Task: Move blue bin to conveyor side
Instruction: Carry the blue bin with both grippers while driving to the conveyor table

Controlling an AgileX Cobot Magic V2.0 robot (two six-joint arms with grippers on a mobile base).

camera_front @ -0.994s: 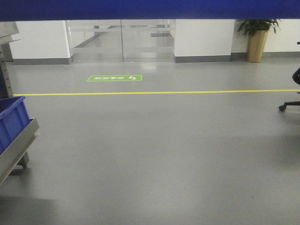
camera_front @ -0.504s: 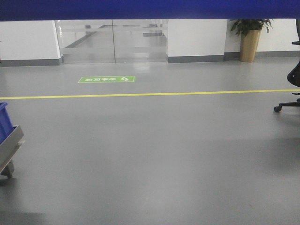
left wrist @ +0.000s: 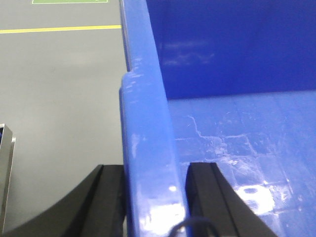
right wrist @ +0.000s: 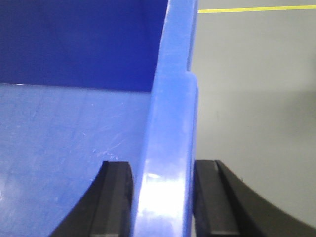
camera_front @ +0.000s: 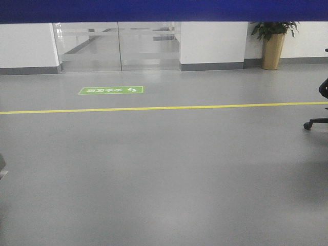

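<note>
Where each straddles a rim, the left claw (left wrist: 155, 173) and right claw (right wrist: 162, 170) clamp the blue bin (left wrist: 237, 59).

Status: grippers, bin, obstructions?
Left gripper, right gripper shut on opposite walls of glossy blue plastic bin. Conveyor not in view. Black wheeled chair base far right.

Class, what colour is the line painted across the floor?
Yellow; the line shows best in the front-facing view.

A yellow line (camera_front: 164, 108) crosses the grey floor (camera_front: 164, 184) near a green floor sign (camera_front: 110, 90). Glass doors (camera_front: 118, 46), white walls (camera_front: 212, 41) and a potted plant (camera_front: 273, 43) stand behind.
</note>
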